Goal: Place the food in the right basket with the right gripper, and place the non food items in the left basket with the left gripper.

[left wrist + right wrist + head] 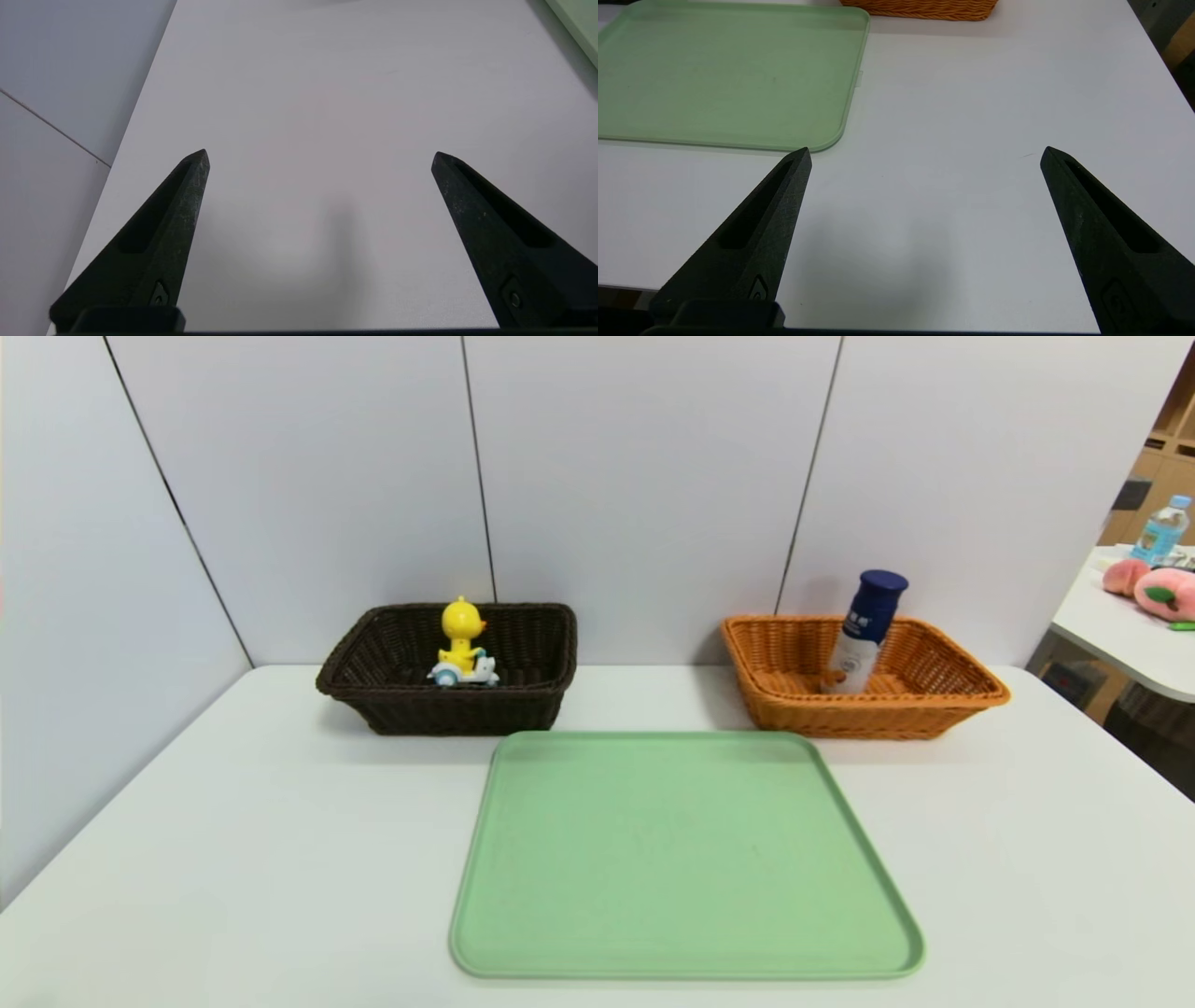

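The white tabletop (233, 859) carries everything, and the green tray (681, 859) at its middle is the thing to steer by. It lies bare, with nothing on it to sort.

Behind the tray's far left corner sits the dark brown basket (373, 700), and behind its far right corner the orange basket (934, 709). Both are woven and probably light, so I'd expect either to slide if nudged.

In the orange basket a bottle (864, 635) with a dark blue cap stands tilted against the back wall. It looks like smooth plastic, stiff but slippery; the straight body below the cap seems the safest place to grip, since the cap could slip out. How full or heavy it is I cannot tell.

In the brown basket a yellow duck toy (462, 649) stands upright on a small white and blue scooter. It looks like hard, light plastic with thin bits down by the wheels, so I'd take it across the rounded body rather than the scooter.

The left hand (320, 156) hovers over bare tabletop to the tray's left, fingers spread wide with nothing between them. The right hand (924, 154) hovers just off the tray's near right corner, likewise spread and empty.

By the look of it, the sorting is done.
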Available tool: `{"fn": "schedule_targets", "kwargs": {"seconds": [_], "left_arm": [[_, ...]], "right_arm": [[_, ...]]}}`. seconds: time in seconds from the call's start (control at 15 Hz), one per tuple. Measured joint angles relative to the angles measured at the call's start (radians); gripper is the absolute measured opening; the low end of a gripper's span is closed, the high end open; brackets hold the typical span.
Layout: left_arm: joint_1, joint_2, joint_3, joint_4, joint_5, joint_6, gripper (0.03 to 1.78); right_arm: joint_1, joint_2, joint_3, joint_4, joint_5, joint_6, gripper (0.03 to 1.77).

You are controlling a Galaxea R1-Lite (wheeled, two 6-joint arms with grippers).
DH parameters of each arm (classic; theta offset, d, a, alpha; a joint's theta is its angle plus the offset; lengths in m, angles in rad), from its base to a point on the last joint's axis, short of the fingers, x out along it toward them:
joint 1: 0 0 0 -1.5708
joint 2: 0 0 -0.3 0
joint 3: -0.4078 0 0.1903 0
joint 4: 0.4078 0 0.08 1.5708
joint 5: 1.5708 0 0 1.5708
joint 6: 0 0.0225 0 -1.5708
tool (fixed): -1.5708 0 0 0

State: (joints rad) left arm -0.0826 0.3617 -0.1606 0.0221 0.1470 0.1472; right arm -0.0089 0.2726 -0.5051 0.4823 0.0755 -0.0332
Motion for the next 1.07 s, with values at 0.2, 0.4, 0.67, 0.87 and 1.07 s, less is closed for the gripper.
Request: {"fn": "schedule_targets", "kwargs": {"seconds": [0.2, 0.4, 0.67, 0.87, 1.07], "left_arm": [[0.033, -0.076, 0.007, 0.051, -0.034, 0.008, 1.69], [0.056, -0.152, 0.03, 0.06, -0.064, 0.015, 1.69], [0.073, -0.245, 0.077, 0.065, -0.107, 0.013, 1.69], [0.075, -0.277, 0.099, 0.057, -0.136, 0.006, 1.69], [0.075, -0.307, 0.146, -0.011, -0.186, -0.002, 1.69]], "right_arm": [[0.009, -0.051, 0.036, 0.0, 0.0, 0.0, 1.69], [0.013, -0.101, 0.072, -0.014, 0.012, -0.003, 1.69], [0.012, -0.175, 0.156, -0.111, 0.044, -0.003, 1.69], [0.011, -0.232, 0.247, -0.195, 0.04, -0.007, 1.69], [0.01, -0.263, 0.339, -0.306, -0.012, -0.012, 1.69]]}}
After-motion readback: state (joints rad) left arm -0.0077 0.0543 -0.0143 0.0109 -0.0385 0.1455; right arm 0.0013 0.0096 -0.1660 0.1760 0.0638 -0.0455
